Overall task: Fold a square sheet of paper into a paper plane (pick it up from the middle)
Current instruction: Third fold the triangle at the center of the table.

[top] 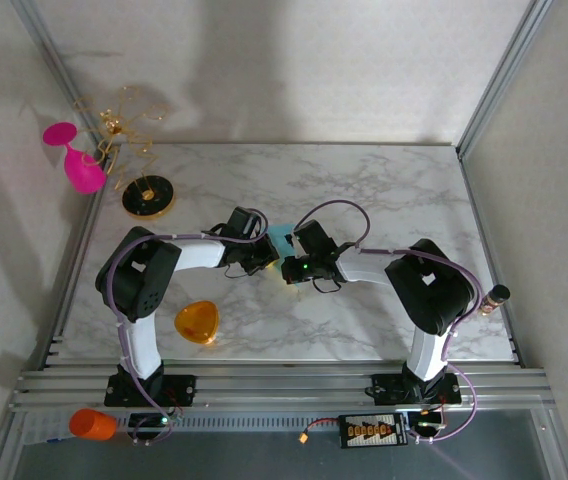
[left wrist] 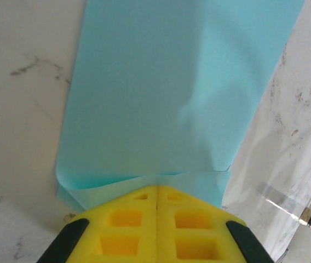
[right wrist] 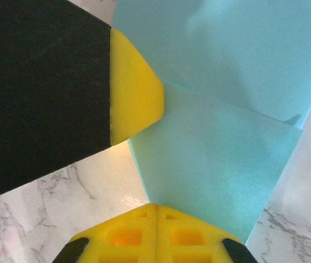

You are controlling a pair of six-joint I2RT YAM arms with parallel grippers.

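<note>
Your marble tabletop (top: 394,190) carries both arms, bent inward toward its middle. The teal paper sheet (top: 280,238) sits there between them, partly folded, one layer over another. Your left tool (left wrist: 156,189) is closed tight on the sheet's curled near edge. Your right tool (right wrist: 156,207) is closed tight on a folded corner, near the left tool's fingertip (right wrist: 136,93).

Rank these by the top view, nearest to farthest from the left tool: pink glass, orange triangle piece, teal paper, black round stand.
1. Teal paper, at the tips of the left tool, mid-table.
2. Orange triangle piece, near left.
3. Black round stand, far left corner.
4. Pink glass, beyond that corner.
</note>
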